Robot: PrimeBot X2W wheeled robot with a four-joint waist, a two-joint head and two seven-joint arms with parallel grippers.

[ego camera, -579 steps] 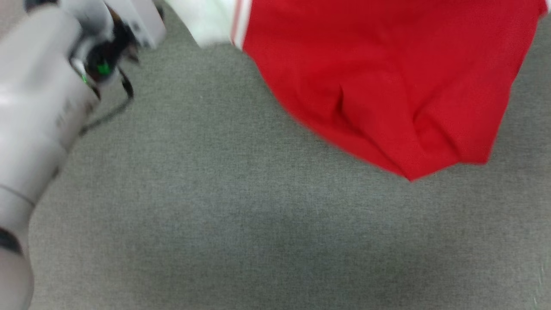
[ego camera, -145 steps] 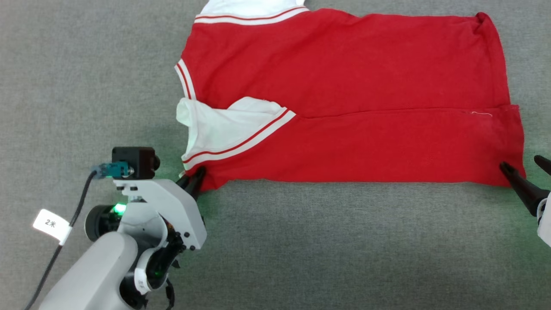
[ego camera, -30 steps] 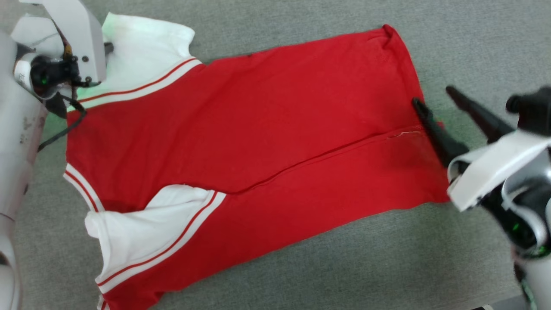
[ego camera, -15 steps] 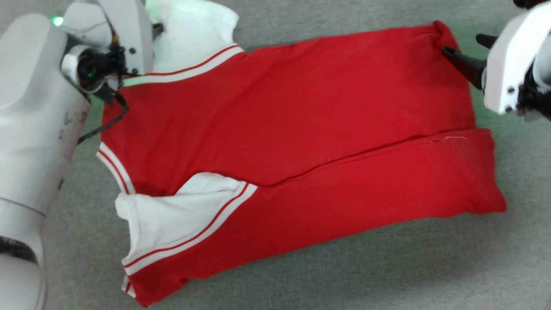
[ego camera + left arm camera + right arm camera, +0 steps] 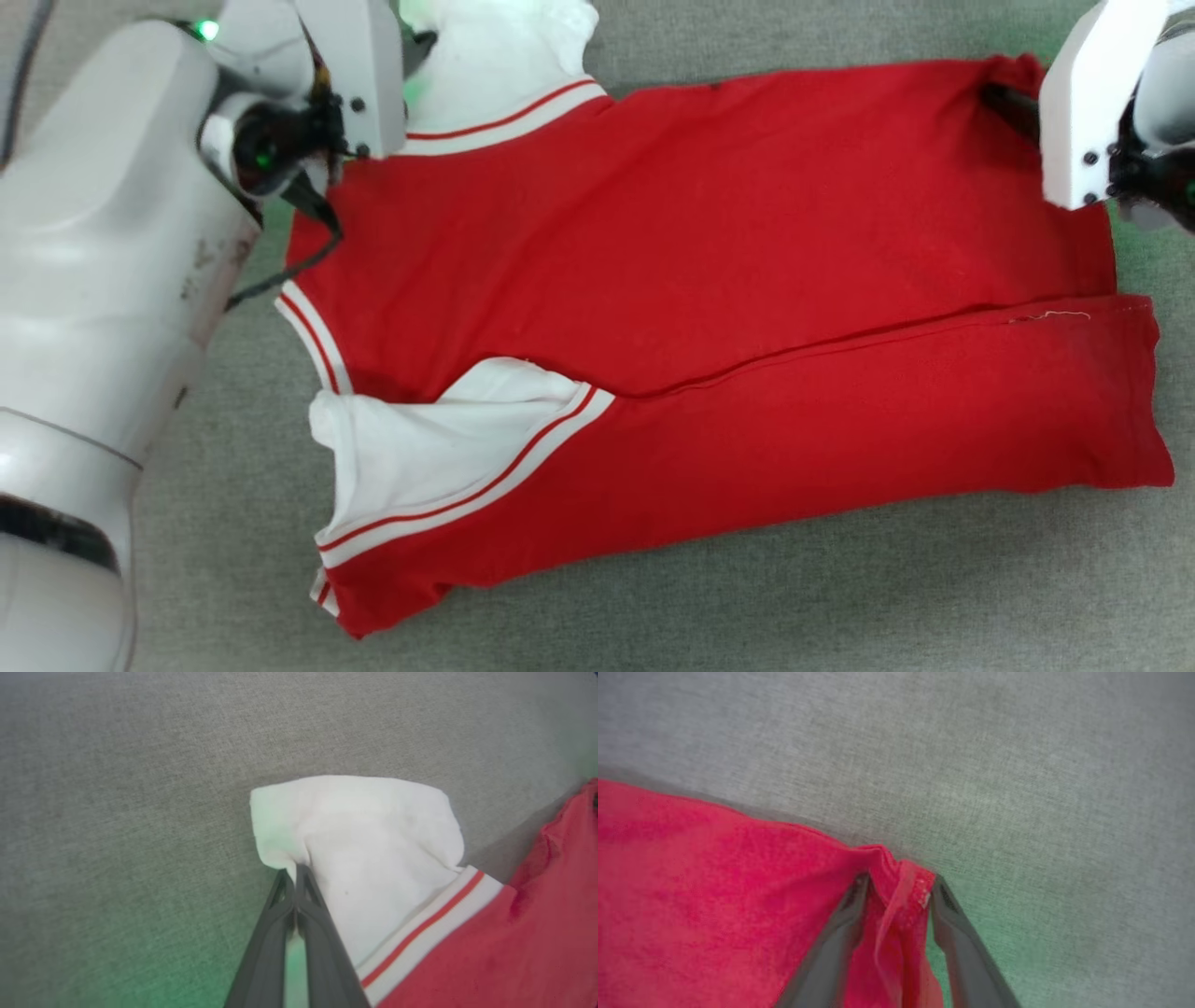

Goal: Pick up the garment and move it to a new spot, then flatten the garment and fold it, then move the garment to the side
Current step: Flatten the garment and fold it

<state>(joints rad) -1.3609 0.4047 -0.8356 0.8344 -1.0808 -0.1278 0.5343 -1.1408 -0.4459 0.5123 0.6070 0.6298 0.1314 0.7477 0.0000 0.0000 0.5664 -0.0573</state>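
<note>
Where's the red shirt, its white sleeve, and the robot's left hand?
shirt (image 5: pixel 709 233), head view, the middle of its red part.
white sleeve (image 5: pixel 364 826), left wrist view, the middle of the white cloth.
left hand (image 5: pixel 295 873), left wrist view, between its closed fingertips, pinching the sleeve's edge.

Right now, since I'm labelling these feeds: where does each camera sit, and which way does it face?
Head view: on the head, looking down at the red jersey on grey fabric; the left arm and right wrist show.
Left wrist view: looks along the left gripper, shut on the white sleeve.
Right wrist view: looks along the right gripper, open astride the red hem corner.
Shared: all three show the jersey.
</note>
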